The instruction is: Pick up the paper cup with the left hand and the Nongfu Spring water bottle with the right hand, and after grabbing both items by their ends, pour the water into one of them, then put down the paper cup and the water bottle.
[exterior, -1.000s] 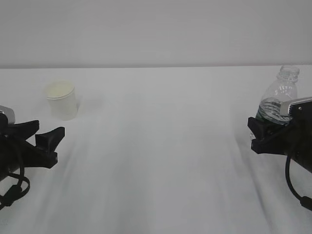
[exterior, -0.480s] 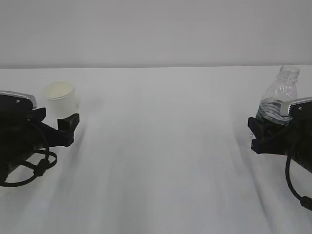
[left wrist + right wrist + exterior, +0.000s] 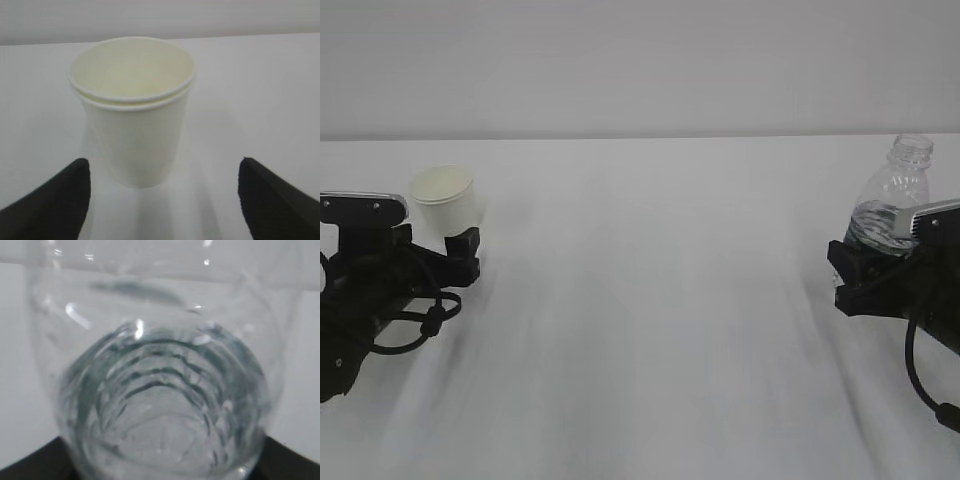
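Between open black fingers [image 3: 47,200], tapered paper cup [image 3: 134,125]; ribbed clear bottle [image 3: 892,205].

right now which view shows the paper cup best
The left wrist view: the paper cup is large in the frame, upright, with rolled rim and inside visible, between the open fingers. The exterior view shows it small, at the left, partly behind the left hand. The right wrist view shows none of it.
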`<state>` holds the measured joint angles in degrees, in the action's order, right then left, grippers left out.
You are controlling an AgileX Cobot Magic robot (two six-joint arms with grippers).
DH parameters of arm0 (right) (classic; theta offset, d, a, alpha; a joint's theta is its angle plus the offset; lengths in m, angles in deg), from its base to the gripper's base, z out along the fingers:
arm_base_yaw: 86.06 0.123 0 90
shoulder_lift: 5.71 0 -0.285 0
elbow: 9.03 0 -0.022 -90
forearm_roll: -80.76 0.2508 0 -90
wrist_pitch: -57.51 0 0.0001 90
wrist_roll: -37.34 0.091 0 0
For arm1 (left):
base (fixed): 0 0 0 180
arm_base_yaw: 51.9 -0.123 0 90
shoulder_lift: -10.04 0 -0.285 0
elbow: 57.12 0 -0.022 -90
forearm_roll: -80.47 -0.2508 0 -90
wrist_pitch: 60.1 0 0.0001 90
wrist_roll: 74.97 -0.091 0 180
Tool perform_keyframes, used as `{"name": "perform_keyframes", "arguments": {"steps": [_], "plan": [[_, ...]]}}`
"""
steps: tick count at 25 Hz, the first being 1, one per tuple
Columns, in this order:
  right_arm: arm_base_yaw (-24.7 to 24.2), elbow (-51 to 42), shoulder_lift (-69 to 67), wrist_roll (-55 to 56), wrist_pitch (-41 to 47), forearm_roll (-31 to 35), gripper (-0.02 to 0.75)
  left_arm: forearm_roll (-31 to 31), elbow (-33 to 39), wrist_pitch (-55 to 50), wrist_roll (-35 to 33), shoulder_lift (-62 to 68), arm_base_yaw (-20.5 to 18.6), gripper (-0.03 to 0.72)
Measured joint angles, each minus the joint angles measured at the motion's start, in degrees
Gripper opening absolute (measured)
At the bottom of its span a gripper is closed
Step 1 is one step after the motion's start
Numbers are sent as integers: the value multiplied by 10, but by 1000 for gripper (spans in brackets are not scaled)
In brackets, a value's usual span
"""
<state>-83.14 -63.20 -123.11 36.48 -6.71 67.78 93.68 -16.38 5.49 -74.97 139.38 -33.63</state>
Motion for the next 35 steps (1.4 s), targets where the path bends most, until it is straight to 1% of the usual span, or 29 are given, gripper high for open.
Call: {"name": "perform_keyframes", "arguments": {"steps": [6,15,35], "plan": [[0,0,0,0,0,-2,417,5,-40,0,0,36,-14,690],[0,0,0,-2,0,-3,417,6,-81,0,0,74,-33,691],[0,0,0,-4,0,-4,417,-3,-172,0,0,131,-37,687]]}}
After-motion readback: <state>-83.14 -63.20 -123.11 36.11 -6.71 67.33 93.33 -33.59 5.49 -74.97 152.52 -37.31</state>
